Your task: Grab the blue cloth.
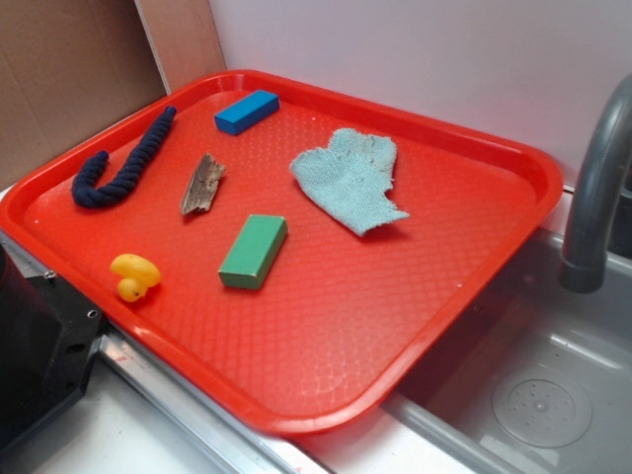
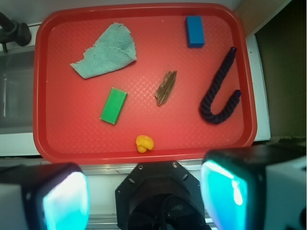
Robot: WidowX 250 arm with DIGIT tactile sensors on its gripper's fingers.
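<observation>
The blue cloth (image 1: 351, 178) is a pale teal terry rag with frayed edges, lying flat on the far right part of the red tray (image 1: 375, 306). In the wrist view the cloth (image 2: 105, 51) lies at the tray's (image 2: 72, 134) upper left. My gripper (image 2: 148, 196) is high above the near edge of the tray, well away from the cloth. Its two fingers (image 2: 64, 199) with teal pads stand wide apart at the bottom corners, open and empty. The gripper does not show in the exterior view.
On the tray lie a bright blue block (image 1: 247, 111), a navy rope (image 1: 138, 153), a wood piece (image 1: 202, 184), a green block (image 1: 254, 251) and a yellow duck (image 1: 134, 276). A grey faucet (image 1: 597, 188) and sink (image 1: 533, 395) are right of it. The black robot base (image 1: 39, 346) is near left.
</observation>
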